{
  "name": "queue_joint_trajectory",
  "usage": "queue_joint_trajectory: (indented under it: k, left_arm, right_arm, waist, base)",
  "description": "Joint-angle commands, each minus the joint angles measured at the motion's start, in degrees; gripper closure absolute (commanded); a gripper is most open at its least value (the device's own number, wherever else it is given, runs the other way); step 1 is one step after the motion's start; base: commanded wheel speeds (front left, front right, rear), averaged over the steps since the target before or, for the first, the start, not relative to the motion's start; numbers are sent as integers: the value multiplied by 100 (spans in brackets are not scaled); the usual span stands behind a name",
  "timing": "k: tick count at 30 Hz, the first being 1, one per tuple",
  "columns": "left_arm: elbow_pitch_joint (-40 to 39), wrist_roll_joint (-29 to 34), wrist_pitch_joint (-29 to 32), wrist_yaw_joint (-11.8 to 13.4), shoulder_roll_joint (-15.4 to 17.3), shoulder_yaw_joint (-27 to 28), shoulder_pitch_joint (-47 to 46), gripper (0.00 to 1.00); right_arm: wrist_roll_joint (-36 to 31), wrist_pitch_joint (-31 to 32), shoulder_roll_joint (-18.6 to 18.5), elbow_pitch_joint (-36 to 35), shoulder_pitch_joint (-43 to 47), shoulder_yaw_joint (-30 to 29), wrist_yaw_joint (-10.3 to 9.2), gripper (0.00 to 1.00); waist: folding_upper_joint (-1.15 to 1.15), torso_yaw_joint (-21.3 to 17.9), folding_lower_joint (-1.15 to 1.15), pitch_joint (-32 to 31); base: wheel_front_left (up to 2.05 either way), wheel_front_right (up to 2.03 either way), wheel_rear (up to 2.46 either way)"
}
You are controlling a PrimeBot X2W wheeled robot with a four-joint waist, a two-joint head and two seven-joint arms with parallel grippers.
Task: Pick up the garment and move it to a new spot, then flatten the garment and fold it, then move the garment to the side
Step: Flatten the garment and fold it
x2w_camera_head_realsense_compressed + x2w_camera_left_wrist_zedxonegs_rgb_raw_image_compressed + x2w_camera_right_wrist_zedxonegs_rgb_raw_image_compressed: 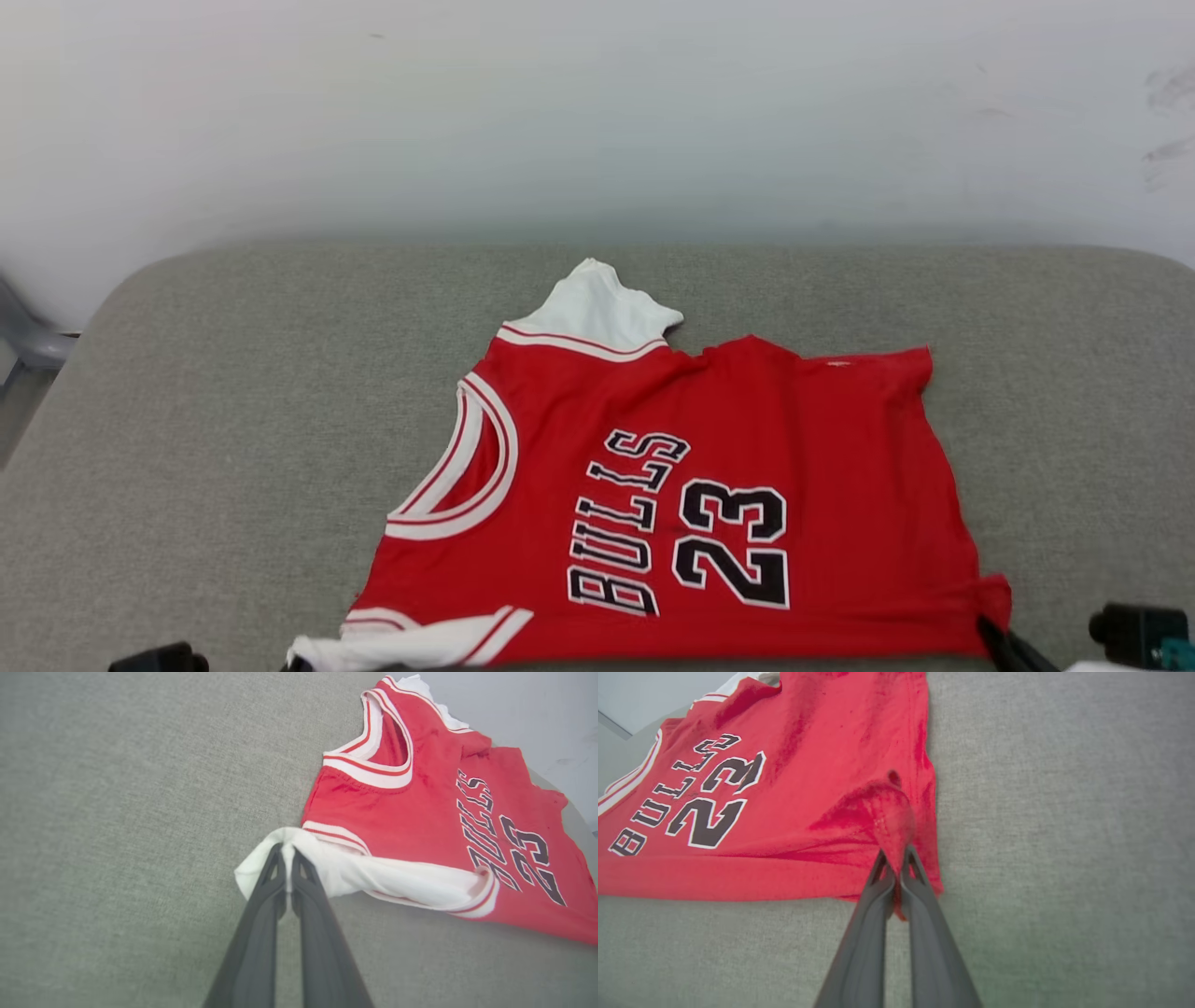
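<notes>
The garment is a red jersey with white sleeves, striped trim and black lettering with a number. It lies spread on the grey padded table, chest up, neck toward the left of the head view. My left gripper is shut on the white near sleeve, pinching its bunched end. My right gripper is shut on a raised fold of red cloth at the garment's near hem corner. In the head view the right gripper's dark fingers meet that corner at the bottom edge.
A white wall rises behind the table's far edge. Bare grey padding lies to the left and right of the garment. A dark camera mount shows at the lower right corner, and another dark piece at the lower left.
</notes>
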Motion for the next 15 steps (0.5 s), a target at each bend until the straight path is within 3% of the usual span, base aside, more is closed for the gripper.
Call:
queue_joint_trajectory:
  k: [1,8,15]
  left_arm:
    - [-80,-36,27,180,180,148,165,100]
    - [-1118,-167,336,660,461,291,736,100]
    - [-1435,56,595,617,549,87,138,100]
  right_arm:
    - [-65,75,-47,-100,187,-227,-72,100]
    - [-745,910,526,-1366,1132,-1170,-73,100]
    - [-1233,1539,935,-2224,1079,-1414,-52,100]
  waist:
    - [-1,24,2,-5]
    - [-1,104,2,16]
    - [-1,104,2,119]
  base:
    - [0,0,0]
    - [0,0,0]
    - [0,0,0]
